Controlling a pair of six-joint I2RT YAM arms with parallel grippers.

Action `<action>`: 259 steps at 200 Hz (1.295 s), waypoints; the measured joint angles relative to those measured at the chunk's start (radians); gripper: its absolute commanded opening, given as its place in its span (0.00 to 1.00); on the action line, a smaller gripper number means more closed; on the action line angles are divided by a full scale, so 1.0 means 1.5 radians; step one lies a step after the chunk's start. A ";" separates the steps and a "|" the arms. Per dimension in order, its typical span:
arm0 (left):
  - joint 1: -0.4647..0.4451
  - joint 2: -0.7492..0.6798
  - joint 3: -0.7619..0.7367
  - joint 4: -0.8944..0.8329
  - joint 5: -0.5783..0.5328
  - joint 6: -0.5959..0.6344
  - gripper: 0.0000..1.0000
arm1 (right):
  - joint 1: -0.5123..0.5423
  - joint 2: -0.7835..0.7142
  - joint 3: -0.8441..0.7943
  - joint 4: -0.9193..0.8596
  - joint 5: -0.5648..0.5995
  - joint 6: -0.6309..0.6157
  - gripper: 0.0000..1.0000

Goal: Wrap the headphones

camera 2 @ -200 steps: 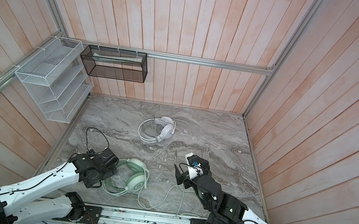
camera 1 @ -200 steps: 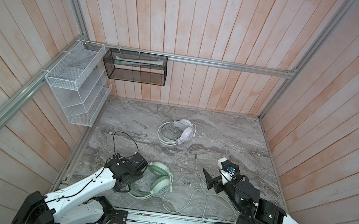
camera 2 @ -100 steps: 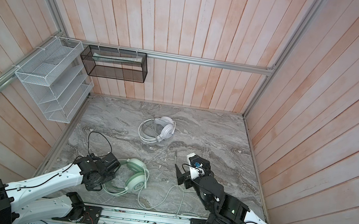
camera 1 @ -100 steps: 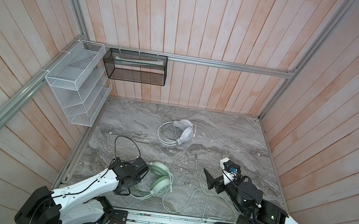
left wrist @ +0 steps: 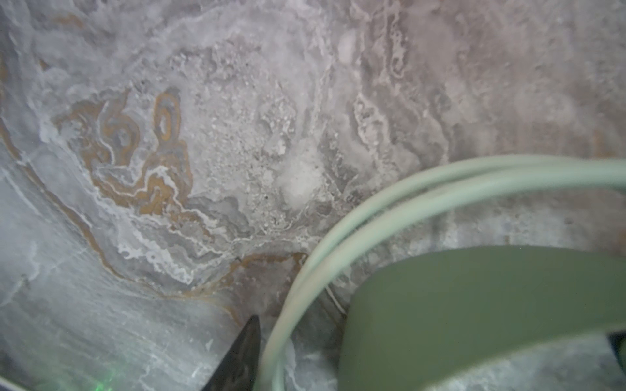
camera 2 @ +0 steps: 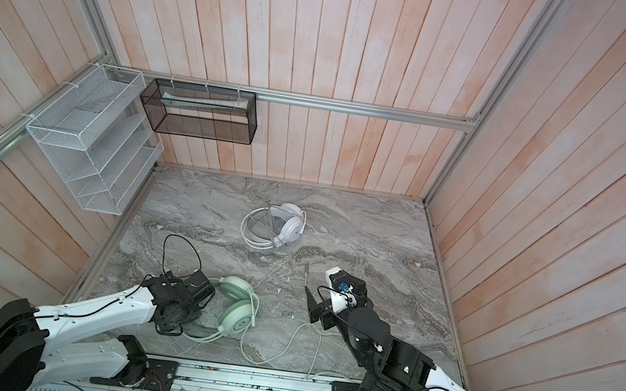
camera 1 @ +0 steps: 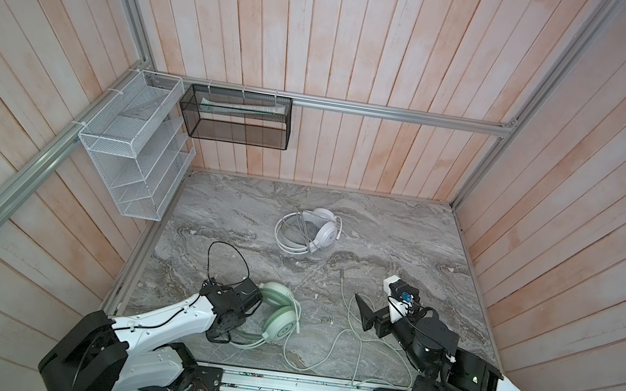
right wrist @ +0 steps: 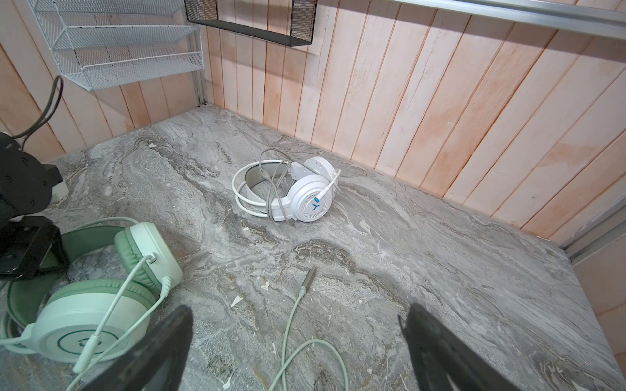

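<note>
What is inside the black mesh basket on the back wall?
A long pale tube-like thing lies inside the black mesh basket, along its wall side. The dark mesh dims the rest, so smaller things on its floor could stay unseen.

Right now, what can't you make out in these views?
Left gripper: its own wrist covers it in both top views; the left wrist view shows one blurred fingertip, so any grip on the mint green headset is unclear.
White headset: cable end lost among its loops, every view.
Black basket: contents too small, top views.
</note>
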 measured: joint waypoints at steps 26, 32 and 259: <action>0.000 0.000 0.000 0.000 -0.003 0.011 0.27 | 0.000 0.000 0.000 0.000 0.000 0.000 0.98; 0.000 0.000 0.000 0.000 -0.003 0.015 0.27 | 0.000 0.000 0.000 0.000 0.000 -0.001 0.99; 0.000 -0.091 0.354 -0.101 -0.061 0.215 0.00 | 0.000 0.027 0.104 -0.021 -0.029 0.027 0.98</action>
